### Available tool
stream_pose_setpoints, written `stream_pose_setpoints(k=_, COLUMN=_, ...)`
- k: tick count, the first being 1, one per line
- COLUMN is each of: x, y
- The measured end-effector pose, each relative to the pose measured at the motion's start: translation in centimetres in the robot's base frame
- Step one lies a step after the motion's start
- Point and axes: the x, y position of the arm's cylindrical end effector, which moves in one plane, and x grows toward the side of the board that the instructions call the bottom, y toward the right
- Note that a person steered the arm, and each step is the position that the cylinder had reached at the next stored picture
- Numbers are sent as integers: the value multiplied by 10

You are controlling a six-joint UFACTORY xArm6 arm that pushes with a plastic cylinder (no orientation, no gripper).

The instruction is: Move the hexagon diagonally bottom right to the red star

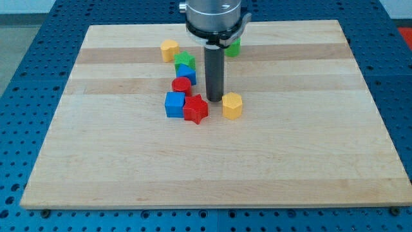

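A yellow hexagon block (232,106) lies near the board's middle. A red star block (196,109) lies to its left, with a small gap between them. My tip (214,98) touches the board just between them, slightly above, close to the hexagon's upper left side. The rod rises straight up to the arm's grey head at the view's top.
A blue cube (174,104) touches the red star's left. A red cylinder (181,85), a blue block (186,73), a green star (184,61) and a yellow block (169,49) run up-left. A green block (233,46) sits partly behind the arm. The wooden board (309,148) ends at blue pegboard.
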Motion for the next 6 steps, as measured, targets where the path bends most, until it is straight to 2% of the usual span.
stream_pose_setpoints(k=2, x=3, y=16)
stream_pose_setpoints(k=6, x=82, y=11)
